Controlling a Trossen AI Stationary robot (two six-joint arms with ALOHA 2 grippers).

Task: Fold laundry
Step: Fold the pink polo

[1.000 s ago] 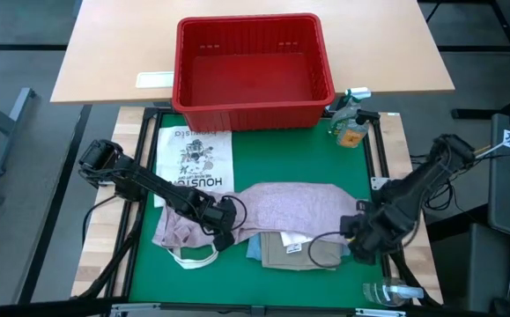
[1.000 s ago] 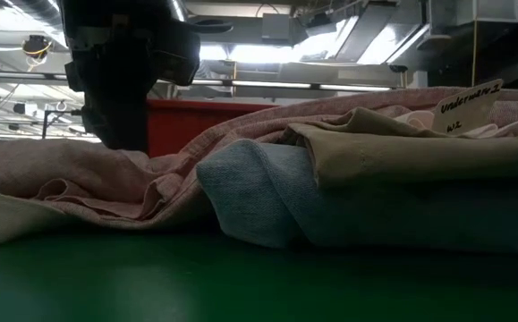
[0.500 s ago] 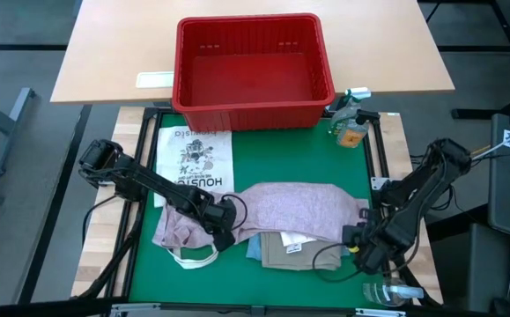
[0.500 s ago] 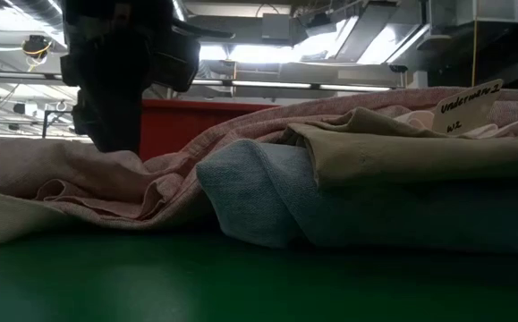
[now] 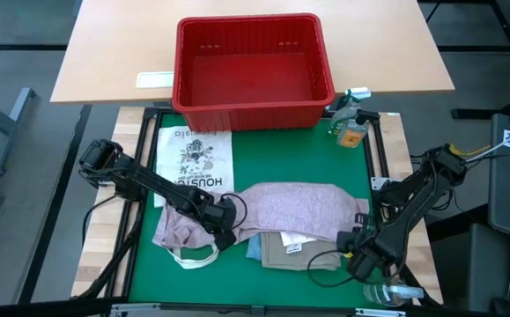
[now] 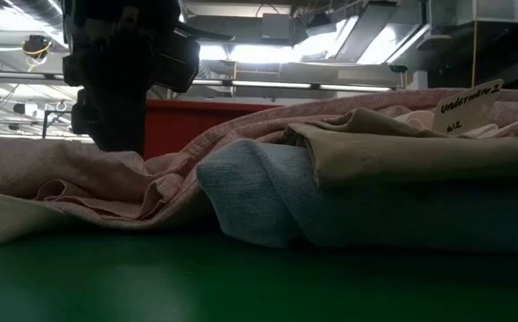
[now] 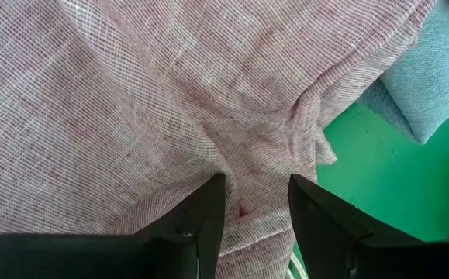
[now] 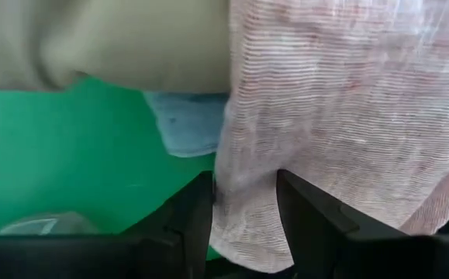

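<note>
High view, left to right: white printed sheet (image 5: 195, 158) lies flat on the green worktop (image 5: 263, 145), just behind the left part of the garment pile. Left claw (image 5: 222, 231) sits low on the near-left part of the pink-mauve shirt (image 5: 285, 207); left wrist view shows its fingers (image 7: 201, 221) parted a little with a fold of shirt cloth below them. Shirt is spread across the middle of the worktop, draped over the other garments. Beneath its near edge, the tan cloth piece (image 5: 291, 253) lies on top of the light blue jeans (image 5: 253, 250), both folded; low view shows the tan piece stacked on the denim, with a handwritten paper tag (image 6: 470, 105) above. Red basket (image 5: 253, 74) stands beyond the green mat, well apart from the pile. Spray bottle (image 5: 350, 119) just right of the basket. Right claw (image 5: 358, 260) at the near-right corner, open above the shirt's right edge; right wrist view shows cloth below its fingers (image 8: 189, 225). Clear plastic item (image 5: 391, 292) lies just beside it.
</note>
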